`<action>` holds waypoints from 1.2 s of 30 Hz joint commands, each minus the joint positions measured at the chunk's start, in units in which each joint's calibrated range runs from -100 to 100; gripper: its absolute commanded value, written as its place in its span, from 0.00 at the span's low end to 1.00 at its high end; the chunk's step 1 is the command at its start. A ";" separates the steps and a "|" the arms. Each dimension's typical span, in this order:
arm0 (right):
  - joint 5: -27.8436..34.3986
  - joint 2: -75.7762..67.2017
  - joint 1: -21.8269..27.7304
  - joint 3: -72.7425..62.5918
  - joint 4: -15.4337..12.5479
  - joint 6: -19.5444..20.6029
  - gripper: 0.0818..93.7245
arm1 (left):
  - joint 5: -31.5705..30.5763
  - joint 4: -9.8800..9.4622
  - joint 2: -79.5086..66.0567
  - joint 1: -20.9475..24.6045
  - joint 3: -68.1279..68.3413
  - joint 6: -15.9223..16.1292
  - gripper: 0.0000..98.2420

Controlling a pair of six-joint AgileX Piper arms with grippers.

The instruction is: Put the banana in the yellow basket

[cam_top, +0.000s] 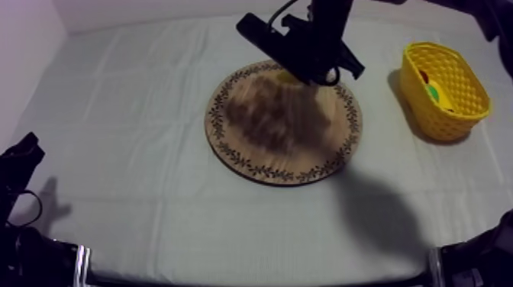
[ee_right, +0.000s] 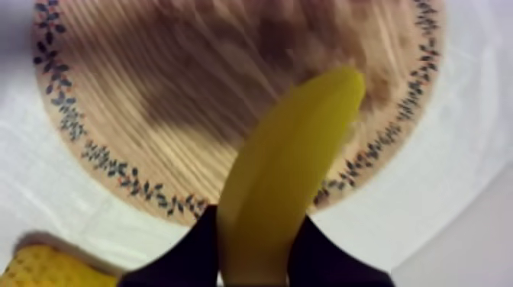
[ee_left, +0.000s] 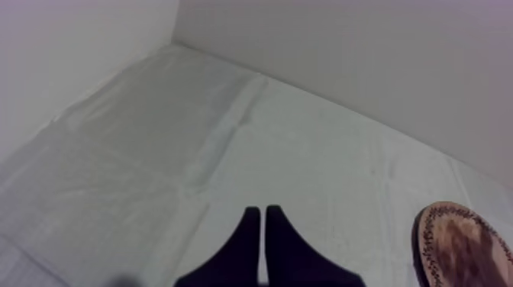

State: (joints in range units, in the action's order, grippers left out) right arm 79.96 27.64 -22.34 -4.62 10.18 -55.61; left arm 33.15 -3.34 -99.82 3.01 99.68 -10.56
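The yellow banana (ee_right: 286, 164) is gripped between the two black fingers of my right gripper (ee_right: 256, 240), which is shut on it. It points out over the round wooden board (ee_right: 191, 91). From above, the right gripper (cam_top: 307, 72) hangs over the board's (cam_top: 282, 126) far edge, with a bit of the banana (cam_top: 286, 76) showing beneath it. The yellow basket (cam_top: 458, 114) stands at the table's right side, and its rim (ee_right: 30, 267) is close beside the right gripper. My left gripper (ee_left: 263, 210) rests low at the left (cam_top: 23, 156), fingers together on nothing.
Something red and something green (cam_top: 430, 86) lie inside the basket. The grey-white cloth (cam_top: 130, 114) spreads bare to the left of the board. The board's rim (ee_left: 458, 244) lies off beside the left gripper.
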 commanded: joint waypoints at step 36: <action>8.02 -17.01 1.55 5.24 0.04 25.52 0.08 | -0.01 -0.01 0.00 -0.01 -0.01 -0.03 0.00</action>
State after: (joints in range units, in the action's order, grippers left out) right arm 87.44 10.67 -21.39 0.84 10.38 -32.81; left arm 33.15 -3.34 -99.82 3.01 99.68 -10.56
